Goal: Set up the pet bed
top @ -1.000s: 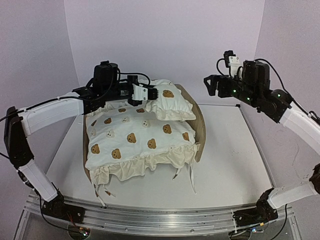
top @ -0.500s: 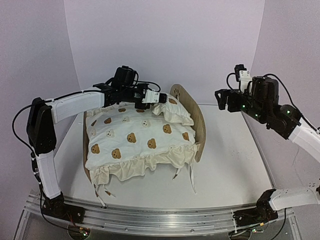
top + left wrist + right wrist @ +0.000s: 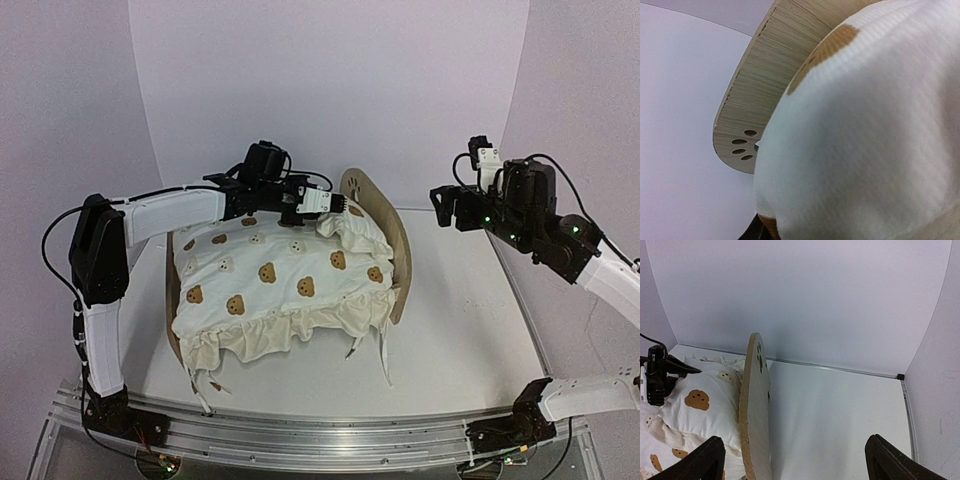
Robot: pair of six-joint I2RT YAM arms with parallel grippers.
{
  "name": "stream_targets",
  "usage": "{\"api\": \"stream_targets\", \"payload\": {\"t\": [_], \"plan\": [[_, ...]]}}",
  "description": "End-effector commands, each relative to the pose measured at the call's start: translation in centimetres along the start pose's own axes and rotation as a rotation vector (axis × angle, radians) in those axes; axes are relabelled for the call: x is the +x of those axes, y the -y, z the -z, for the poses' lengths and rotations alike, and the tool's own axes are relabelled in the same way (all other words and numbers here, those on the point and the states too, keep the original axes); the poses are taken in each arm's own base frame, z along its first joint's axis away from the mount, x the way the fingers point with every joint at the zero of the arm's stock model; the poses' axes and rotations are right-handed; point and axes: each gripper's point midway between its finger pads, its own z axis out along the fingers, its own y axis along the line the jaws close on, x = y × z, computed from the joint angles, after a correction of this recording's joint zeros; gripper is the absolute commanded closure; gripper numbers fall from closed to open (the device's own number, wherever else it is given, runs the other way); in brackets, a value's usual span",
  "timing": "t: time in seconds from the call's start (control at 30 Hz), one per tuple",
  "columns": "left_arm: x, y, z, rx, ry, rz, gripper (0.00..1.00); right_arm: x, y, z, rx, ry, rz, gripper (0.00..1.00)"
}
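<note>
One pillow at left gripper, its closure unclear, right gripper spread wide

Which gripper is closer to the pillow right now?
Left. The left gripper is at the pillow; the right gripper hangs open past the headboard, apart from it.

Pet bed: pale matt wood, fine straight grain, rough cut edge. Pillow: cream cloth, finely ribbed. Bedding: matt ruffled cloth. Table: smooth, white, faintly glossy. Near rail: brushed metal.
</note>
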Motion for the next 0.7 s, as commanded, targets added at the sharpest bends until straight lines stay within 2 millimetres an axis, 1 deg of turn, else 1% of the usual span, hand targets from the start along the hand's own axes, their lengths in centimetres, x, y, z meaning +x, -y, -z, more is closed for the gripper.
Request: {"api": "stream_targets", "payload": {"t": [0.0, 0.07, 0.13, 0.2, 0.27, 0.3, 0.33, 0.4, 0.47, 0.53, 0.57, 0.63, 0.67], "plan": [[-1.0, -1.1, 0.7, -0.015, 0.005, -0.060, 0.40, -0.8, -0.2, 0.6, -0.022, 0.037, -0.032, 0.02], [-1.1, -1.0, 1.8, -0.003, -0.010, -0.078, 0.29, -0.5, -0.3, 0.6, -0.033, 0.030, -0.030, 0.02], [-0.8, -0.7, 3.4, 0.013, -0.033, -0.099, 0.25, -0.2, -0.5, 0.6, -0.041, 0.025, -0.031, 0.02], [-0.4, -0.5, 5.4, 0.023, -0.051, -0.129, 0.22, 0.1, -0.7, 0.5, -0.055, 0.016, -0.029, 0.02], [0.2, -0.3, 7.1, 0.029, -0.072, -0.147, 0.19, 0.4, -1.3, 0.3, -0.083, 0.004, -0.028, 0.02], [0.4, -0.8, 8.2, 0.016, -0.084, -0.157, 0.18, 0.5, -1.7, 0.1, -0.101, -0.004, -0.025, 0.02], [0.8, -0.7, 9.0, 0.022, -0.099, -0.155, 0.17, 0.6, -2.1, -0.1, -0.118, -0.012, -0.026, 0.02], [1.3, -1.5, 11.0, 0.008, -0.127, -0.142, 0.16, 0.7, -3.1, -0.5, -0.164, -0.027, -0.030, 0.02], [1.7, -1.8, 12.9, 0.007, -0.148, -0.109, 0.15, 0.9, -4.0, -1.0, -0.199, -0.045, -0.032, 0.02], [1.8, -2.7, 14.9, -0.027, -0.175, -0.056, 0.15, 1.3, -4.5, -1.7, -0.204, -0.069, -0.040, 0.02], [2.0, -3.1, 15.7, -0.051, -0.191, -0.022, 0.15, 1.6, -4.1, -2.0, -0.179, -0.082, -0.045, 0.02], [2.5, -5.5, 18.3, -0.157, -0.226, 0.153, 0.14, 2.6, -2.8, -2.7, -0.090, -0.113, -0.037, 0.02], [3.1, -6.6, 19.7, -0.207, -0.245, 0.258, 0.14, 3.2, -1.7, -3.0, -0.033, -0.122, -0.025, 0.02]]}}
